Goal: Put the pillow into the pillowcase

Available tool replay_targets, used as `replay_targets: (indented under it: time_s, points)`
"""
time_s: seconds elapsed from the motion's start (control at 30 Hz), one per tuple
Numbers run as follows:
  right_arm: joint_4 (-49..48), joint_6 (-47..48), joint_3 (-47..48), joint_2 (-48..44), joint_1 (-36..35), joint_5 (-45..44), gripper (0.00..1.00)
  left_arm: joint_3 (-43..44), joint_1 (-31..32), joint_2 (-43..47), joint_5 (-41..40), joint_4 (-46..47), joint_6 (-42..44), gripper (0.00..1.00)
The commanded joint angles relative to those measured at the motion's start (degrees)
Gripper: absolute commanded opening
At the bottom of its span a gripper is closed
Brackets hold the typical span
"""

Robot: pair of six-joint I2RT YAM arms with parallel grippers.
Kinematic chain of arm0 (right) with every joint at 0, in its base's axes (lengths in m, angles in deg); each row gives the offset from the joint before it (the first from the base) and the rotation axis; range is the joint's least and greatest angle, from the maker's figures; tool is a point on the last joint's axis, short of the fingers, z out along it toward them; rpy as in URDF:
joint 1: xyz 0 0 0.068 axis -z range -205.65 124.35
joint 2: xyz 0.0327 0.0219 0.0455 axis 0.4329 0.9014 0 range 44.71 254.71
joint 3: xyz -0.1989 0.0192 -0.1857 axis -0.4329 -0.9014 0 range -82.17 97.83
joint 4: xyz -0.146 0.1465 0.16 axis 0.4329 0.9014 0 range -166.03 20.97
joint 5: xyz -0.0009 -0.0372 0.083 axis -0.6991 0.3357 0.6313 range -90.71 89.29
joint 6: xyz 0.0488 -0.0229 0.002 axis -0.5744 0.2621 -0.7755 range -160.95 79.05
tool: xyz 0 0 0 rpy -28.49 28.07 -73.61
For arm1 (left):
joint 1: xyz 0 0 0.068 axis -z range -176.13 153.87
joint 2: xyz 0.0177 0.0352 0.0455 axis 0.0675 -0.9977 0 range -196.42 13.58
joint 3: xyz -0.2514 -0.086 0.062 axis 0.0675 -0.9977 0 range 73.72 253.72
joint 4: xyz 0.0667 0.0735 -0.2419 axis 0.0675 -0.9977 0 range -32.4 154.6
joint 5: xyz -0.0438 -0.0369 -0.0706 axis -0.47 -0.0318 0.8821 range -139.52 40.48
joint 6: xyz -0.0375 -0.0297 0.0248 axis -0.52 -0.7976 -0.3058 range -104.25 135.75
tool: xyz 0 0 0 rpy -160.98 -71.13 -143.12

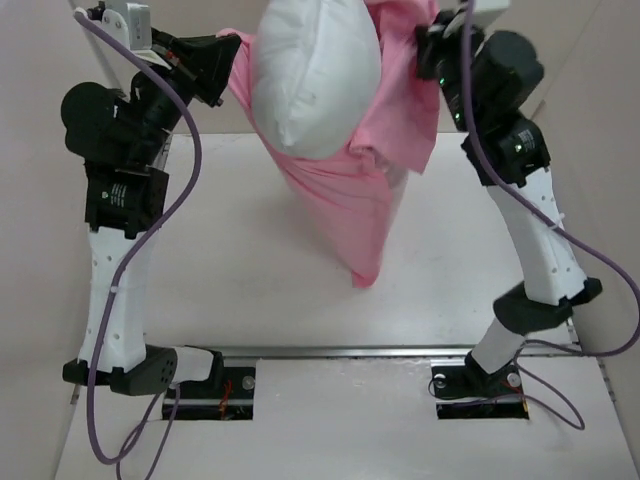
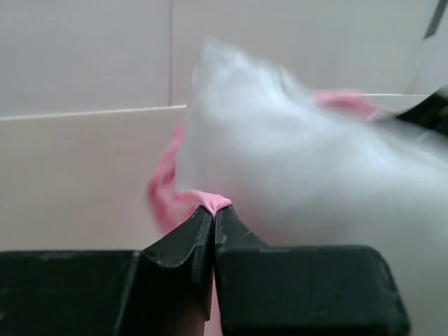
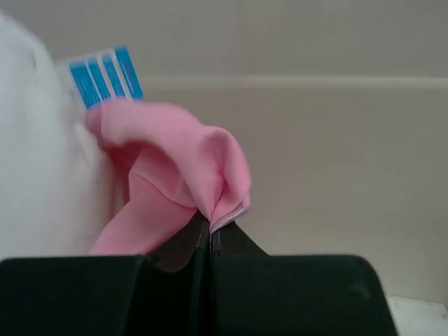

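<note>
The pink pillowcase (image 1: pixel 350 200) hangs in the air between both arms, its closed end near the table. The white pillow (image 1: pixel 315 75) sticks out of its open top, upper part bare, lower part inside the sack. My left gripper (image 1: pixel 232 45) is shut on the left edge of the pillowcase opening; in the left wrist view (image 2: pixel 213 208) pink fabric (image 2: pixel 213 201) is pinched at the tips with the blurred pillow (image 2: pixel 308 175) beyond. My right gripper (image 1: pixel 425 40) is shut on the right edge; in the right wrist view (image 3: pixel 211 225) the hem (image 3: pixel 227 217) is clamped, and the pillow (image 3: pixel 35 175) lies left.
The white table (image 1: pixel 220 260) lies below the hanging sack. A blue-and-white label (image 3: pixel 105 75) shows on the pillow in the right wrist view. Beige walls stand behind and at both sides. The arm bases (image 1: pixel 200 375) sit at the near edge.
</note>
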Motion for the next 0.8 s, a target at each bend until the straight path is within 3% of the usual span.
replay_targets:
  time_s: [0.0,0.07,0.2,0.27,0.4,0.53,0.6,0.63,0.77]
  points:
    - [-6.7,1.2,-21.8,-18.1,-1.6,12.9,0.0,8.2,0.1,-2.9,0.6,10.1,0.3,0.0]
    - [-9.3,-0.8,-26.1,-23.4,-1.6,15.1,0.0,16.6,0.1,-10.7,-0.1,3.9,-0.8,0.0]
    - [-9.3,-0.8,-24.9,-23.5,-1.6,12.8,0.0,25.2,-2.6,-16.9,-3.4,0.2,-2.2,0.0]
    - [-6.3,-0.8,-21.7,-19.0,-1.6,12.2,0.0,23.4,-5.4,-16.2,-7.4,1.1,-2.2,0.0]
    - [-2.0,-2.0,-9.1,-6.5,-3.5,24.8,0.0,22.1,-11.5,-12.6,-12.7,1.2,-2.2,0.0]
    - [1.0,-2.0,3.9,4.7,-8.6,28.8,0.0,21.9,-13.7,-10.6,-22.3,0.6,2.5,0.0]
    - [-1.0,-2.0,2.0,4.0,-8.6,29.3,0.0,21.9,-13.7,-10.0,-23.0,0.1,3.9,0.0]
    - [-2.5,-2.0,0.0,2.6,-8.6,25.2,0.0,21.9,-13.7,-10.0,-21.5,0.1,3.9,0.0]
    - [-9.3,-1.4,-14.1,-5.3,-7.4,19.2,0.0,25.0,-13.7,-11.4,-24.0,0.7,3.9,0.0]
